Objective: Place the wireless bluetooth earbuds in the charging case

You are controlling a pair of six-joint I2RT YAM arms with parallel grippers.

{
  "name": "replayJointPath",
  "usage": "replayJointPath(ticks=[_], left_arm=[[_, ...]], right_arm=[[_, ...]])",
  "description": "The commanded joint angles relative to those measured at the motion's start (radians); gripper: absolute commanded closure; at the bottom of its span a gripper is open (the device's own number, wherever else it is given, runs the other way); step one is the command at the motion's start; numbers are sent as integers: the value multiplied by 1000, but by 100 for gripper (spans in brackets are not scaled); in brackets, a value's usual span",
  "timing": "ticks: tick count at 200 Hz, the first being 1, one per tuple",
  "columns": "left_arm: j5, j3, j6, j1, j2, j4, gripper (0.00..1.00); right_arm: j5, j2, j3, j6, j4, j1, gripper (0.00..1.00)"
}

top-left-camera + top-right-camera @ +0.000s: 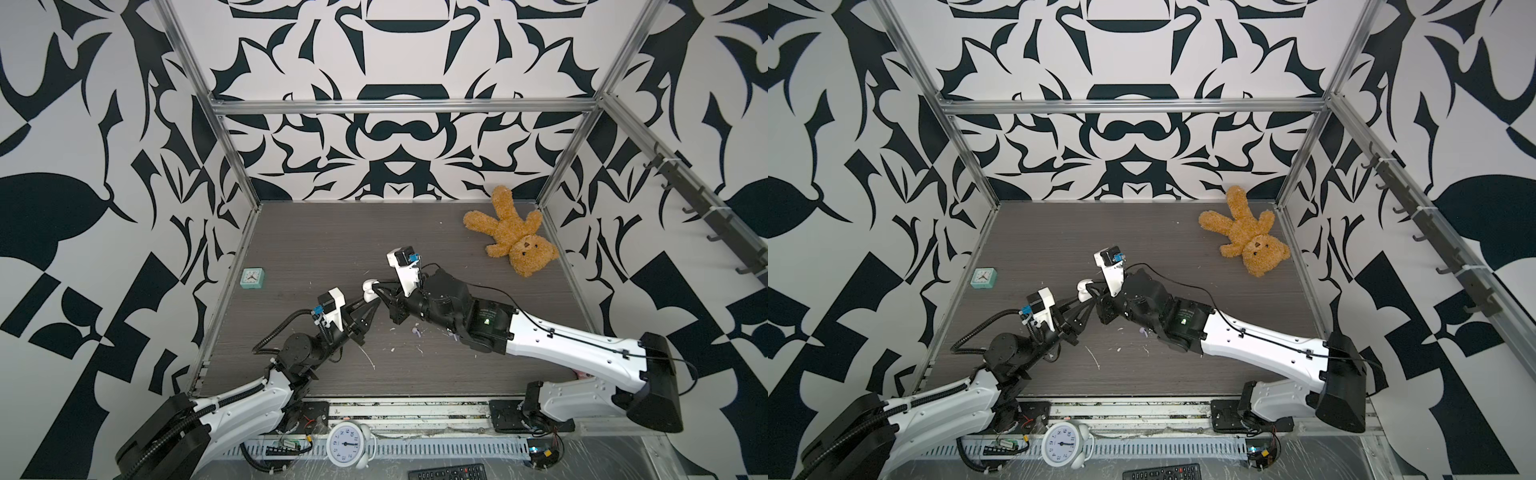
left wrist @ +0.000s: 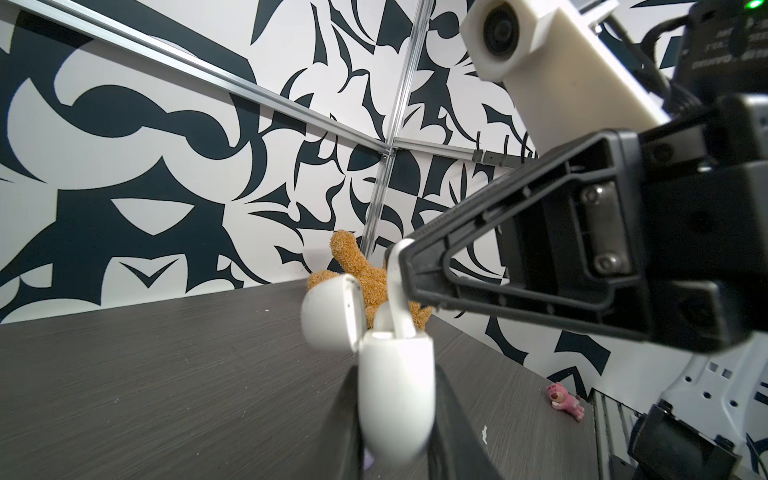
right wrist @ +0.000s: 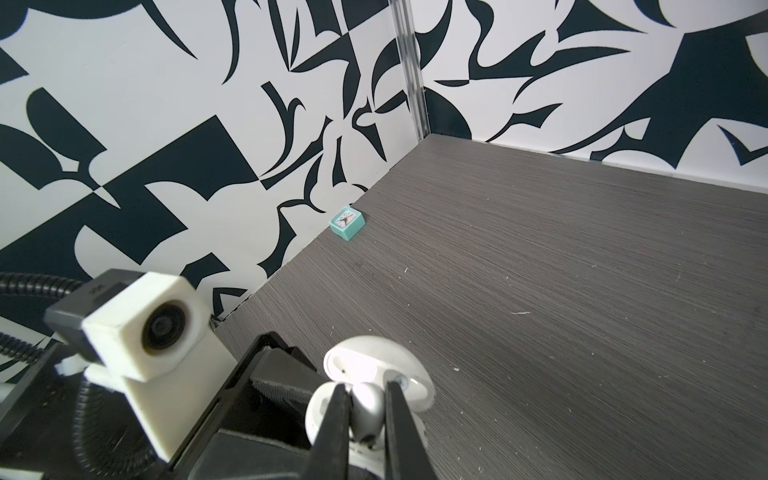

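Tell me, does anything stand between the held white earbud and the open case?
Nothing visible does. The lid is swung aside; the earbud in the right pincer enters the case in the left pincer.

Teddy bear (image 1: 509, 230) back right; teal clock (image 1: 252, 278) left, well apart.

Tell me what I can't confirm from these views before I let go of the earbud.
- Earbud seating: left wrist view, the charging case rim hides its lower end; right wrist view, the fingers of the right gripper flank it.
- Top views: case opening too small.
- Pale purple bit by the right arm: too small to identify.
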Motion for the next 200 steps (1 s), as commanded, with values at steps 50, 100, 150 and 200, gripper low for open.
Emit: replayJointPath(ticks=[50, 100, 150, 200], left_arm=[[43, -13, 57, 1, 14, 116, 100], [70, -25, 73, 1, 42, 158, 100], [89, -30, 98, -6, 73, 203, 100], [108, -30, 112, -7, 70, 204, 100]], right_arm=[[-18, -29, 28, -28, -52, 5, 86], [-28, -57, 20, -34, -73, 4, 87], [-28, -75, 5, -33, -79, 5, 87], [-47, -79, -4, -41, -83, 4, 87]])
